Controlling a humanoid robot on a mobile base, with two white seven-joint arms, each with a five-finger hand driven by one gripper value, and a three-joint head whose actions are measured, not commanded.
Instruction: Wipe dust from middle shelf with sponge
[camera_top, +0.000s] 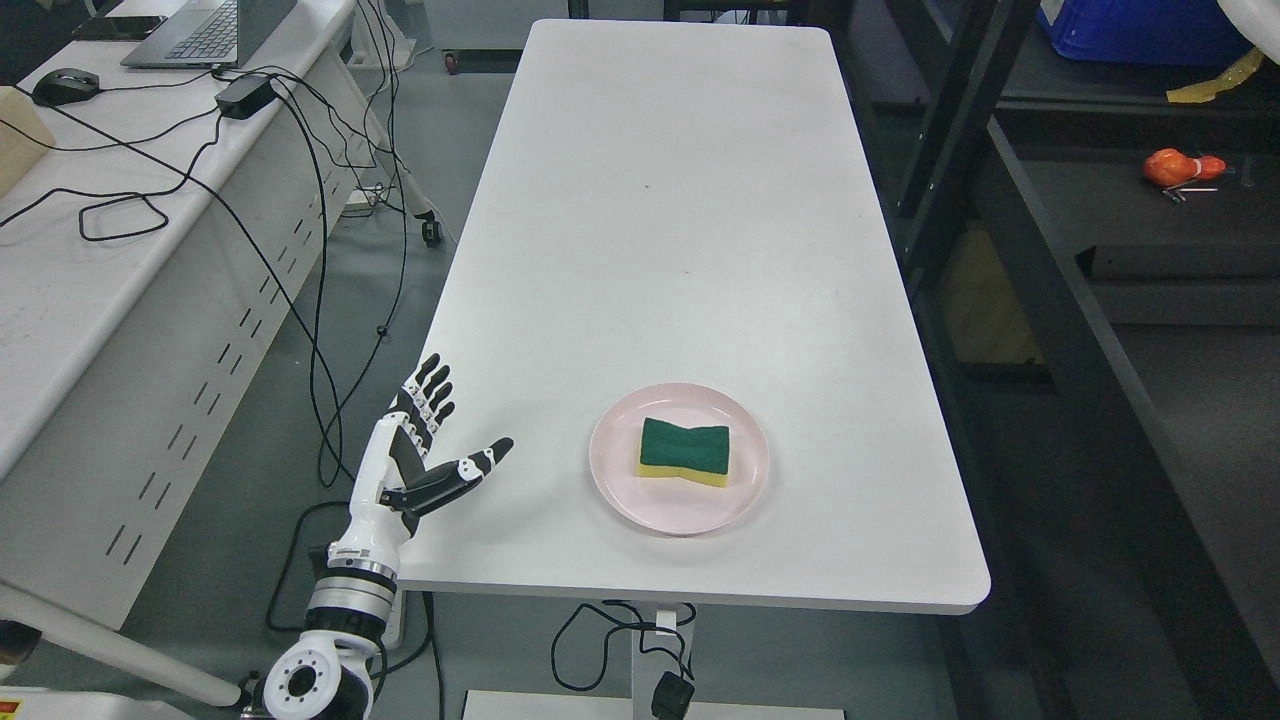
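From the head view, a long white table (680, 250) runs up the middle of the picture. Near its front end, at about 6 o'clock on the tabletop, sits 1 round pink plate (625, 475). On the plate lies the sponge (685, 452), flat, green side up with a yellow layer under it. It fills the middle of the plate and nothing touches it.

The left hand (425, 450) is at about 9 o'clock from the plate, well apart from it, by the table's left edge. Its arm comes up from the bottom left corner. The fingers (428, 388) are straight and point up, close side by side, and the thumb (475, 467) sticks out toward the plate. The hand holds nothing.

At 3 o'clock stands a dark shelf rack (1050, 330). On 1 of its boards, up at 2 o'clock, lies a small orange thing (1180, 166).

At 10 o'clock is another white desk (100, 260) with a laptop (205, 30), a mouse (65, 86) and black cables (300, 230).
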